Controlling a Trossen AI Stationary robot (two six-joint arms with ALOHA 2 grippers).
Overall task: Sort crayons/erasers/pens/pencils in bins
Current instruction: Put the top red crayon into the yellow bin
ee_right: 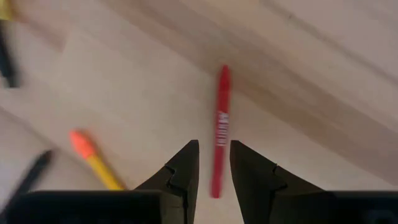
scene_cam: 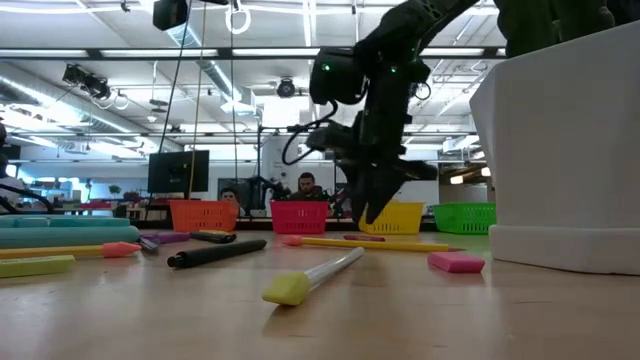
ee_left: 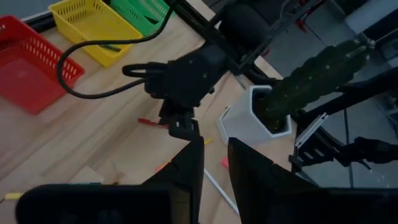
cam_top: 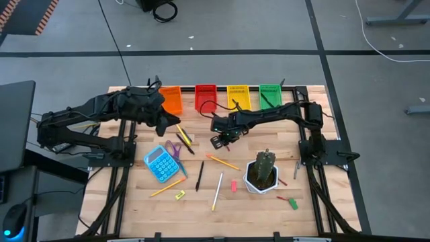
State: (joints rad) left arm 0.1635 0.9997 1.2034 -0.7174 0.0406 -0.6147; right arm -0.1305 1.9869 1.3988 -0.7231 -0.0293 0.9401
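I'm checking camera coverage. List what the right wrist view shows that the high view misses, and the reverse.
Only the right wrist view: the whole of a red crayon lying on the wood, lined up with the gap between the right gripper's open fingers, above it and not yet gripping.

Only the high view: the four bins, the blue calculator, the cactus pot and the left gripper near the orange bin.

Both: the wooden table and an orange-tipped yellow pencil.
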